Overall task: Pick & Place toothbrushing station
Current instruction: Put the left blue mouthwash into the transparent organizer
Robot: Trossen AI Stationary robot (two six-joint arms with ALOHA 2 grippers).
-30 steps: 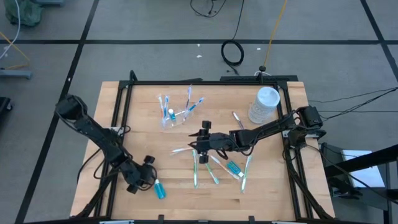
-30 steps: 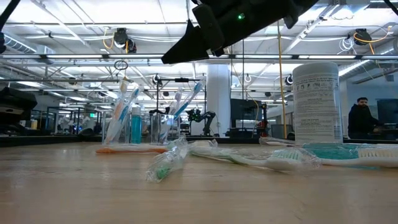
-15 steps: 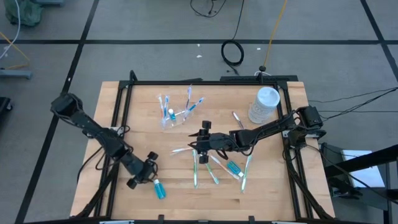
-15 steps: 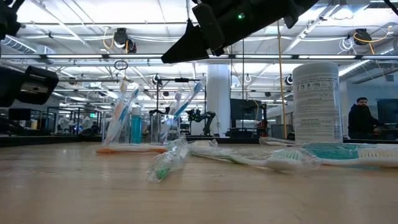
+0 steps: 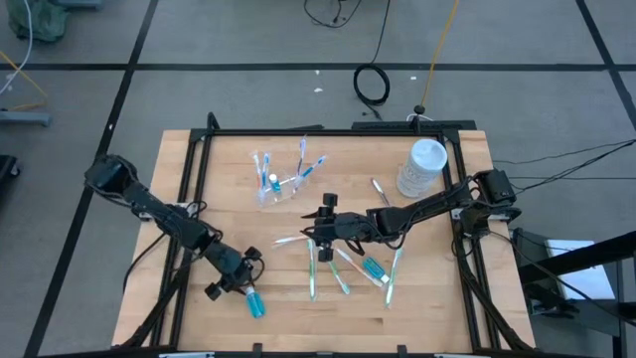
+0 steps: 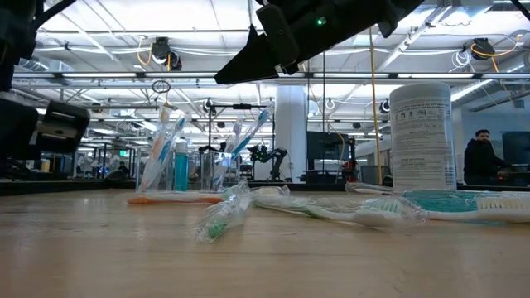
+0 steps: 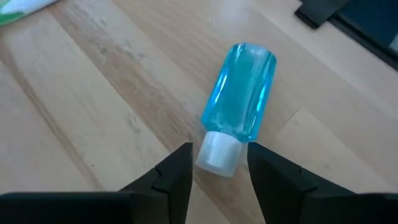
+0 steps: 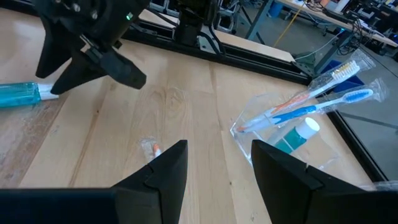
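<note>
A teal-blue tube (image 7: pixel 241 93) with a white cap (image 7: pixel 217 152) lies flat on the wood near the table's front left (image 5: pixel 255 301). My left gripper (image 7: pixel 219 155) is open and slants down, one finger on each side of the cap, not touching it; in the high view my left gripper (image 5: pixel 241 283) is just left of the tube. My right gripper (image 5: pixel 316 227) hangs open above mid-table with nothing between its fingers. Clear cups (image 5: pixel 266 184) holding toothbrushes (image 8: pixel 311 99) and a tube (image 8: pixel 298 134) stand at the far middle. Several wrapped toothbrushes (image 5: pixel 314 268) and another tube (image 5: pixel 374 268) lie loose near the middle.
A tall white lidded container (image 5: pixel 421 167) stands at the far right. A black frame (image 5: pixel 189 189) runs round the tabletop. Bare wood lies along the near edge, right of the tube and in the far left corner. A person (image 6: pixel 480 157) stands far off in the room.
My left gripper has swung toward the table's right, toward the blue tube, and has rolled about its own line; in the low view it has come into sight at the left edge. The tube lies where it was. My right gripper has kept still.
</note>
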